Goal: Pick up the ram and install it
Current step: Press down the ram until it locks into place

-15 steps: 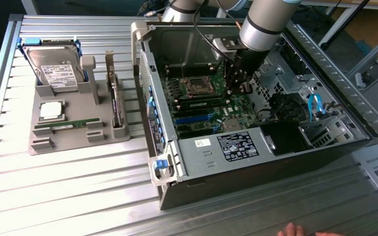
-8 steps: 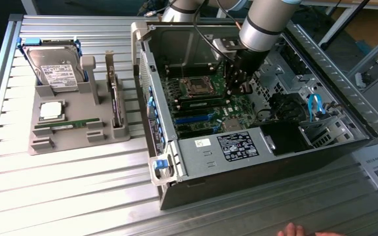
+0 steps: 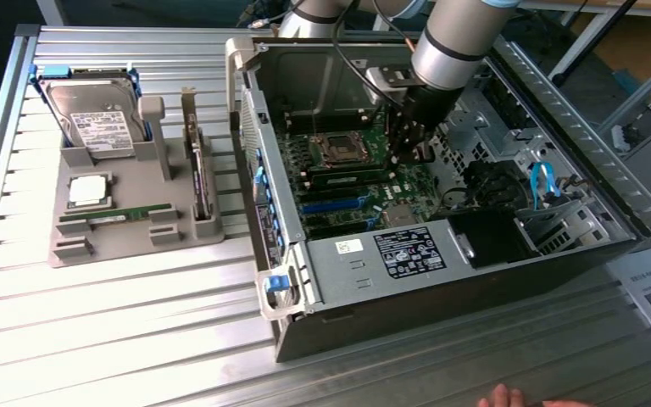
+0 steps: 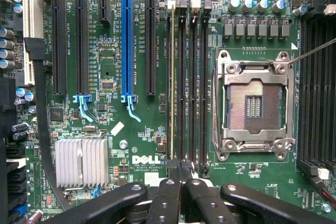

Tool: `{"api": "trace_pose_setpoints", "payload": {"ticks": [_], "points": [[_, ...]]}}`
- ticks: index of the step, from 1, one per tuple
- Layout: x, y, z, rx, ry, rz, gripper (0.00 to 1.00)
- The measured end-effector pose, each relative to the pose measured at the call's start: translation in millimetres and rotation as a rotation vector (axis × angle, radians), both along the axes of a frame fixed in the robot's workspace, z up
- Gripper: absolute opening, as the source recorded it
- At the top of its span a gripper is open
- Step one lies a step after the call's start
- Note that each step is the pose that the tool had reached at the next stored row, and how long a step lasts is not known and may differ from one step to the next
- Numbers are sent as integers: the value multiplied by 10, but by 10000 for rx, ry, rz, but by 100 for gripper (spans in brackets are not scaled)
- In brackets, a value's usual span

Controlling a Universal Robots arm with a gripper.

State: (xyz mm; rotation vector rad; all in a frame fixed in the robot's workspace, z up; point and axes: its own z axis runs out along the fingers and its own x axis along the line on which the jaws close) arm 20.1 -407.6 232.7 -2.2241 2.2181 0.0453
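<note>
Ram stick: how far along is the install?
Looks done: a thin stick stands edge-on in a memory slot beside the empty processor socket. In hand: nothing visible; the gripper hovers over the slots' end, fingers shut. Left: full seating cannot be told; a matching stick lies in the grey tray.

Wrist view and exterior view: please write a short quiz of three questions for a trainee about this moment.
1. True or false: the CPU socket holds a processor.
2. Where is the tool? A: over the motherboard, inside the computer case. B: over the gray tray. C: over the hard drive.
3. Fill in: among the black expansion slots, one long slot is coloured ____.

Key: 1 false, the socket is empty. 2 A. 3 blue.
</note>
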Motion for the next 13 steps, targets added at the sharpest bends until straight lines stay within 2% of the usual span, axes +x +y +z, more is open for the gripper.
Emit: {"api": "trace_pose_setpoints", "payload": {"ticks": [13], "points": [[0,-1,-10,1,-1,1,10]]}}
